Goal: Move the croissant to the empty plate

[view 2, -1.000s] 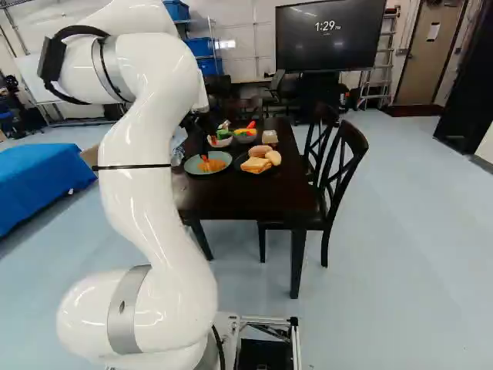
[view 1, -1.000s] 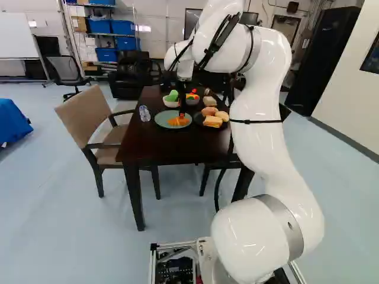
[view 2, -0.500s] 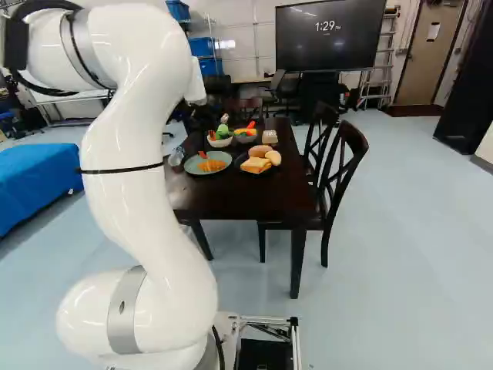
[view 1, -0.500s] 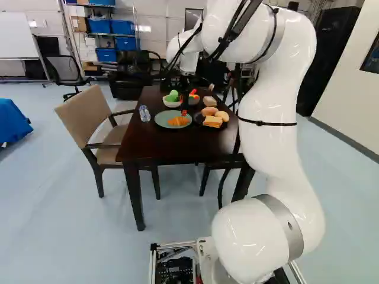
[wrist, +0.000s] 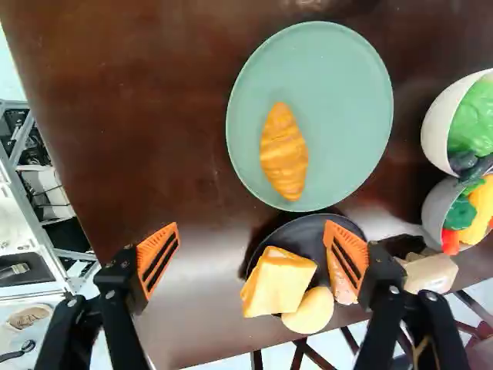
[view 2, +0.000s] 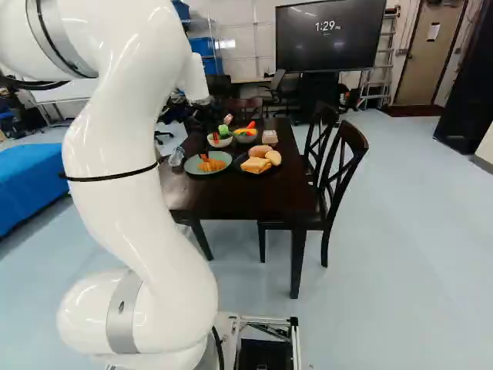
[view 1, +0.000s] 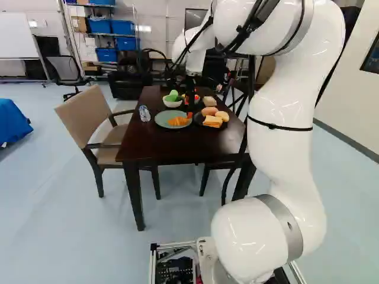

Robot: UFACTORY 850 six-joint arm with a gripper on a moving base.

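The croissant (wrist: 284, 151) lies alone on the green plate (wrist: 347, 100), off its middle; the pincer (wrist: 251, 230) is open, its two fingers well apart with nothing gripped, near the green plate's side towards the dark plate (wrist: 312, 231). No bare plate shows; the green plate seems to be the empty one meant, so I judge the move made and the step in hand to be drawing the arm (view 1: 281, 148) away.

What could go wrong comes mostly from the open pincer: if it dips, one finger (wrist: 348, 250), which overlaps the pink bun (wrist: 337, 279) in the wrist view, could press into it or shove it against the sandwich (wrist: 277, 284); if it swings sideways, it could catch the tan block (wrist: 431, 271), by the dark plate on the bowls' side; a low sweep could also nudge the green plate's rim and roll the croissant, or tip the white bowl (wrist: 437, 127) and grey bowl (wrist: 430, 206) beside it.

Part of the pink bun is hidden behind the finger; both bowls are cut off in the wrist view; in the right base view the pincer is lost against dark things; its height over the table (view 1: 154, 142) is hard to tell.
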